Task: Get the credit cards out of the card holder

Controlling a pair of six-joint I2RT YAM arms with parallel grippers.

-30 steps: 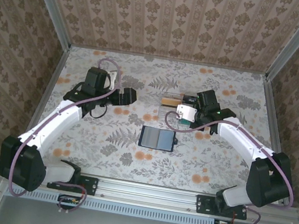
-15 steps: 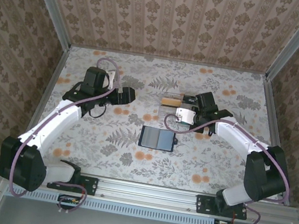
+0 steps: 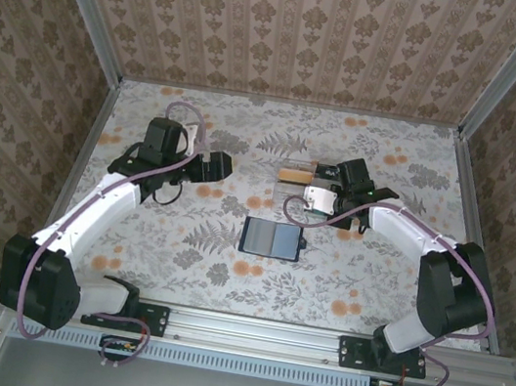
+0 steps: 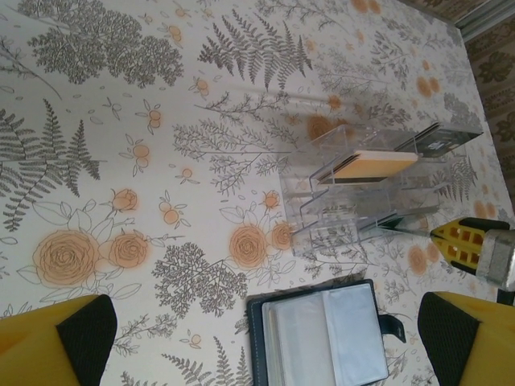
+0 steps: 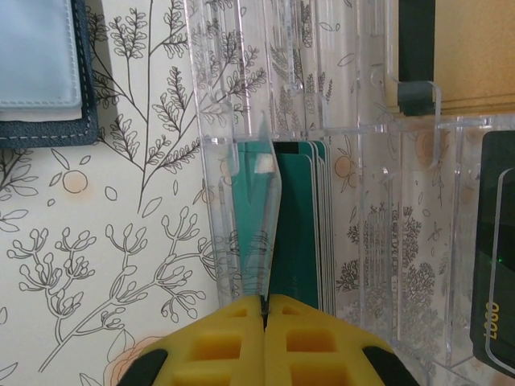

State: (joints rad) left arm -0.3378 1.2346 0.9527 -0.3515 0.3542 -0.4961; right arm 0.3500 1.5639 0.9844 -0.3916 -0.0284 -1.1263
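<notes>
Floral table holds the open card holder (image 3: 273,239) mid-frame. Right gripper (image 5: 264,302) pinches the clear card (image 5: 262,233) above the acrylic rack (image 5: 362,153), beside the teal card (image 5: 299,209). Left gripper (image 3: 226,165) is spread and empty. Next, probably: lower and release.

Boxed in on three sides by brown damask-pattern walls (image 3: 295,31). Framed with aluminium posts (image 3: 88,11) at corners, rail (image 3: 255,329) along near edge. Covered in white fern-and-orange-rose print across table (image 3: 176,269). Lit evenly, softly.
</notes>
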